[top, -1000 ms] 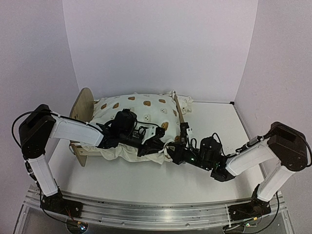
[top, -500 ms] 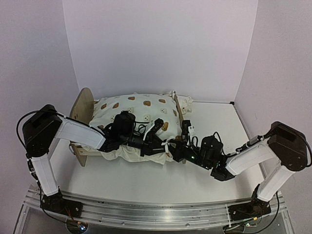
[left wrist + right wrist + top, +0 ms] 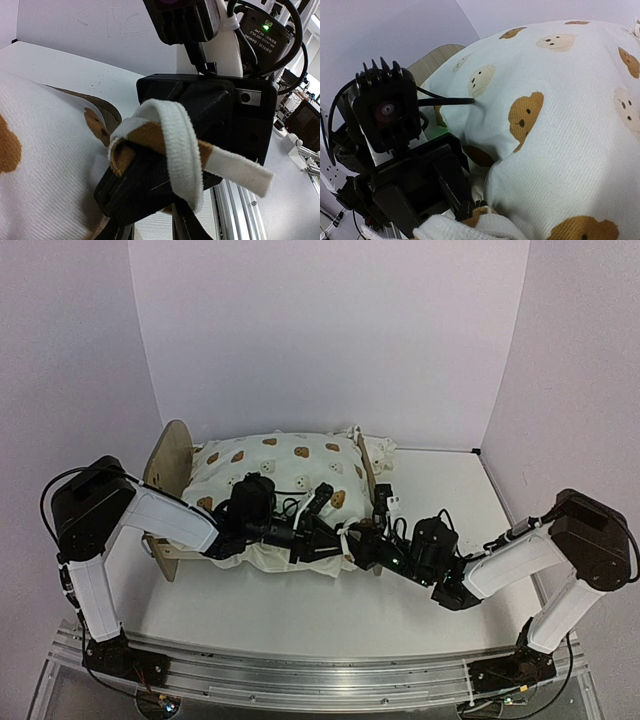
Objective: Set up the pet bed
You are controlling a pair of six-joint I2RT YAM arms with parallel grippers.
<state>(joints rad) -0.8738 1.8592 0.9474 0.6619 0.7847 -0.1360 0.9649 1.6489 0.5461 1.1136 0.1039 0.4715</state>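
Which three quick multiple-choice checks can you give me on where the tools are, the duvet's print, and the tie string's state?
1. Where do the left tool and the right tool meet?
A. At the near right corner of the bed
B. On the left end board
C. Against the back wall

2. What is printed on the duvet?
A. Blue stars
B. Brown and white bears on cream
C. Green stripes

3. How is the tie string placed in the left wrist view?
A. Lying flat on the table
B. Knotted round an end board
C. Looped over a black finger

Answers:
1. A, because the top view shows both arms converging there.
2. B, because bear faces show in the top and right wrist views.
3. C, because the white band wraps round the finger.
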